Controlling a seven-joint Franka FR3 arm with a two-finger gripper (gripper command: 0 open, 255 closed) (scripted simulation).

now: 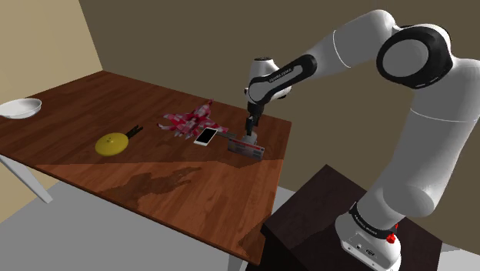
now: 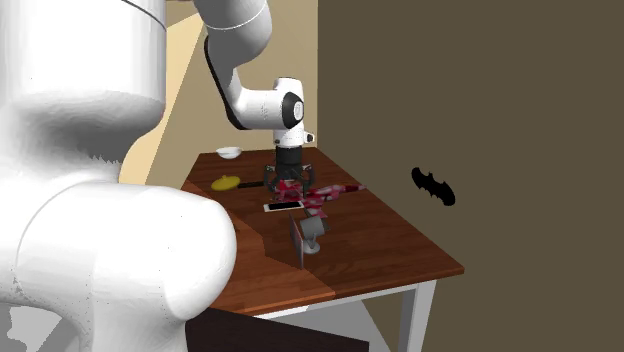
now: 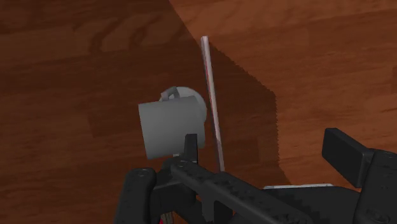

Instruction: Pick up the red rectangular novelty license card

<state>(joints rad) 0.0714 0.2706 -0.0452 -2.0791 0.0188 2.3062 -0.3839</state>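
– Table in the shoulder view: what was it like?

– A brown wood-grain table (image 1: 177,192) on white legs, with a broad shadow over its near half. An olive-brown wall (image 1: 192,38) ran behind it and a lighter tan wall stood at the view's left. The floor (image 1: 27,231) was grey. The dark stand (image 1: 323,223) sat just beside the table's near corner.

– And on top?

– A white bowl (image 1: 19,108) lay at the far left end. Nearer the middle were a flat yellow thing (image 1: 112,144) with a black handle and a red-and-white patterned heap (image 1: 188,122), with a white phone (image 1: 205,136) just beside the heap. The red card (image 1: 248,146) stood on its long edge near the phone, close to the table's right edge. The pincer (image 1: 251,132) hung right over the card's top edge; whether it touched, I couldn't tell.

– The second exterior view?

– It looked past the white arm (image 2: 240,60) at the table. A black bat shape (image 2: 432,186) was on the brown wall. The card stood upright with its face in shadow, and a grey mug (image 2: 314,229) was just beside it.

– The wrist view?

– The card showed edge-on as a thin pinkish strip on the wood, in shadow, with the mug next to it. The pincer's two black fingers stood wide apart and clasped nothing. The card lay beyond them, nearer one finger.
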